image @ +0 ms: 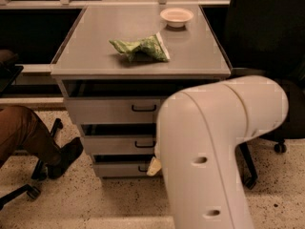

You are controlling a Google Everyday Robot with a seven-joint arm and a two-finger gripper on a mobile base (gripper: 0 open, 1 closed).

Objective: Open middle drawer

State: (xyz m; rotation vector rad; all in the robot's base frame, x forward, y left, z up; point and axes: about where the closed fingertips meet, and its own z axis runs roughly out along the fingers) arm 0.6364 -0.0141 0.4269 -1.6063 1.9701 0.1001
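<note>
The grey cabinet (143, 56) has three drawers. The middle drawer (114, 145) is light grey with a small black bar handle (144, 144), and a dark gap shows above its front. My big white arm (214, 147) covers the right half of all the drawer fronts. Only a cream tip of my gripper (154, 166) shows past the arm's left edge, just below the middle drawer's handle and beside the bottom drawer's handle (142, 168). The rest of the gripper is hidden.
A green chip bag (140, 47) and a white bowl (176, 16) lie on the cabinet top. A person's brown-trousered leg (21, 132) and black shoe (64, 155) are at the left, near an office chair base (28, 191). A black chair (279, 137) stands at the right.
</note>
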